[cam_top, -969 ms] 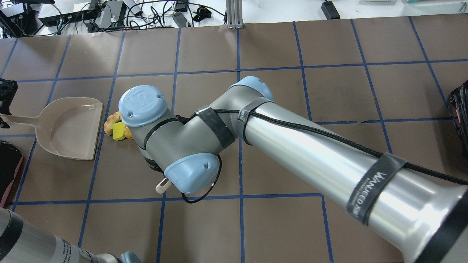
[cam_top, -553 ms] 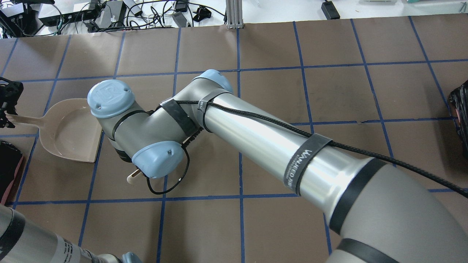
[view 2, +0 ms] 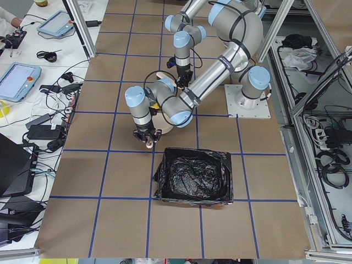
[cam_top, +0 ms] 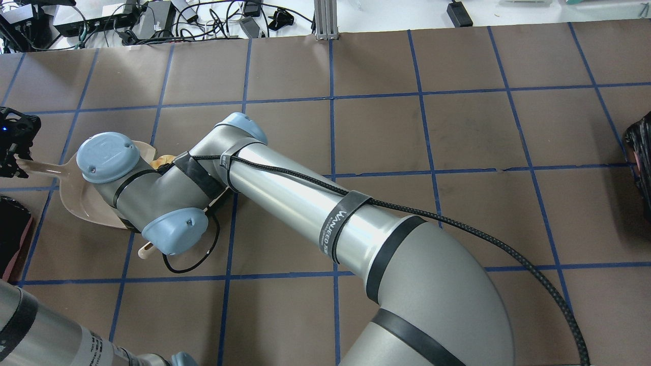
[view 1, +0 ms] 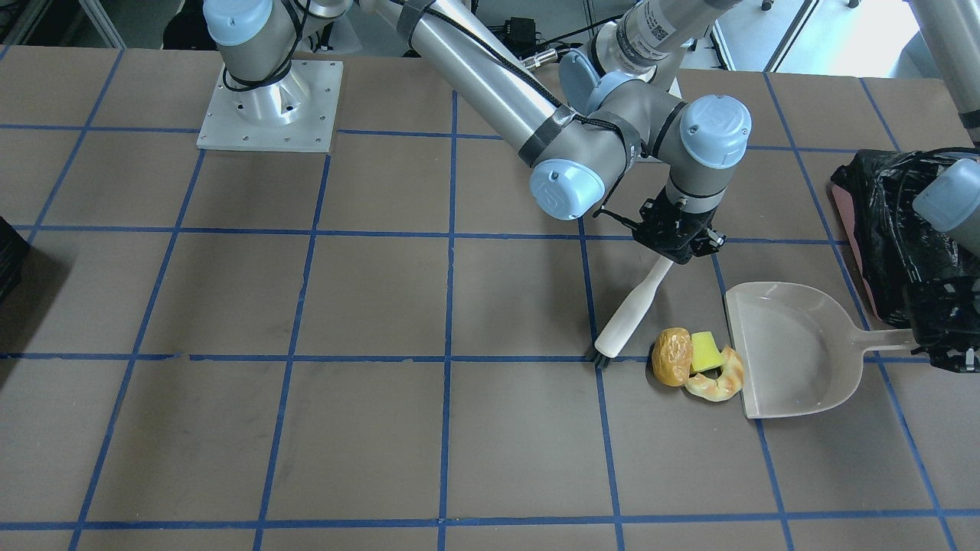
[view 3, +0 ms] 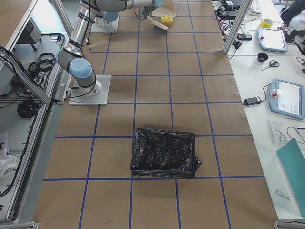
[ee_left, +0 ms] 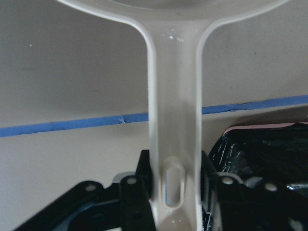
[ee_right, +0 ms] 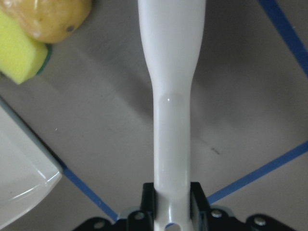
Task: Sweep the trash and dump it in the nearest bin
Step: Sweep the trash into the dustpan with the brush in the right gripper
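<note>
The trash lies in a tight group on the table at the mouth of the white dustpan (view 1: 792, 348): a brown lump (view 1: 671, 357), a yellow-green wedge (view 1: 705, 352) and a tan croissant piece (view 1: 718, 384). My right gripper (view 1: 678, 243) is shut on a white brush (view 1: 629, 312), whose bristles rest on the table a little to the side of the lump. The right wrist view shows the brush handle (ee_right: 172, 96), the lump (ee_right: 48, 19) and the wedge (ee_right: 19, 55). My left gripper (view 1: 943, 335) is shut on the dustpan handle (ee_left: 173, 110). The bin (view 1: 888, 229) stands just behind the dustpan.
A second black-lined bin (view 3: 164, 152) stands at the table's other end and shows at the overhead view's right edge (cam_top: 642, 168). In the overhead view my right arm (cam_top: 285, 198) covers most of the dustpan and trash. The right arm's base plate (view 1: 268, 107) is bolted to the table.
My right arm's wrist has swung left in the overhead view with the brush, and now covers the trash and much of the dustpan. The left gripper has kept hold of the dustpan handle.
</note>
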`<state>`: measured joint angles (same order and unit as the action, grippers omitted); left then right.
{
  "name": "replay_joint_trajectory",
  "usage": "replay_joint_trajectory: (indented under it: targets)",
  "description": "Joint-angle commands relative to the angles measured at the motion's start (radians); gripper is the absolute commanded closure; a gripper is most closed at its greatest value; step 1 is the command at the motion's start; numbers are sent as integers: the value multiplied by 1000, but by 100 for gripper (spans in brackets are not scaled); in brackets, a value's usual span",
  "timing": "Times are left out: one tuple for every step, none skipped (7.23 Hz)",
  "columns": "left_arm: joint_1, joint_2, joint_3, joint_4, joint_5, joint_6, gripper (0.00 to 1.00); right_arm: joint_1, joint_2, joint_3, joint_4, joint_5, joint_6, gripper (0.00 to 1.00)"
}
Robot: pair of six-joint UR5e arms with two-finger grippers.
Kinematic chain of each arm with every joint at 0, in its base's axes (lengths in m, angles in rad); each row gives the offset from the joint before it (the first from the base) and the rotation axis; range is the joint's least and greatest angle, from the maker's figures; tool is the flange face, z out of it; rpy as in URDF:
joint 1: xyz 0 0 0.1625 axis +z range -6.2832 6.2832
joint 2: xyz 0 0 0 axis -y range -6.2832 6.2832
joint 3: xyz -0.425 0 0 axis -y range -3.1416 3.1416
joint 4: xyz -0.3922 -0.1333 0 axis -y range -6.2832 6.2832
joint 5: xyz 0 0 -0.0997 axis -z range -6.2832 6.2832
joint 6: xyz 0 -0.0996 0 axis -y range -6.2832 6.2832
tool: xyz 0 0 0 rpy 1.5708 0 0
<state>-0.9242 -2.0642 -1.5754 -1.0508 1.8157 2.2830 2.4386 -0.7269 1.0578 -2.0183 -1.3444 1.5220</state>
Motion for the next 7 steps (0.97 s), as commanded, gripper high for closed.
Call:
replay_joint_trajectory:
  targets:
    - [-2, -1, 0, 0, 1, 1, 100, 5, 32, -30, -39, 92, -179, 100]
    - [-2, -1, 0, 0, 1, 1, 100, 5, 56, -51, -45, 109, -356, 100]
    - [-2, -1, 2, 0, 1, 0, 100, 5, 81, -92, -54, 123, -464, 100]
    - [-2, -1, 0, 0, 1, 0, 100, 5, 101, -149, -53, 151, -580, 100]
    - [-2, -1, 0, 0, 1, 0, 100, 5, 127, -180, -51, 151, -683, 100]
    - [-2, -1, 0, 0, 1, 0, 100, 5, 130, -185, -50, 151, -769, 100]
    - [-2, -1, 0, 0, 1, 0, 100, 5, 123, -182, -34, 137, -878, 100]
